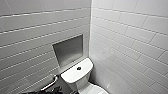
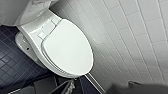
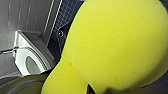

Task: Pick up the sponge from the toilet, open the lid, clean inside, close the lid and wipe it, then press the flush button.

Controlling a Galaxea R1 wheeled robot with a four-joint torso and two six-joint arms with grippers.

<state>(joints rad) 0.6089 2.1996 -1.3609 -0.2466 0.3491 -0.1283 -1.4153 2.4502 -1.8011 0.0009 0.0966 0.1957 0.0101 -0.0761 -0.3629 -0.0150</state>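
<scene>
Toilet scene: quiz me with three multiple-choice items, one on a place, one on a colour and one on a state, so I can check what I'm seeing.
1. Where is the small dark round flush button? A: in the middle of the flat white ceramic tank top. B: on a wall tile. C: on the floor.
2. What colour is the rounded foam sponge? A: blue. B: bright yellow. C: white.
3. How is the white oval plastic toilet lid? A: raised. B: down, closed. C: taken off.
Answers: 1 A, the head view shows it mid tank top. 2 B, it shows yellow in the right wrist view. 3 B, it lies flat and shut in the left wrist view.
</scene>
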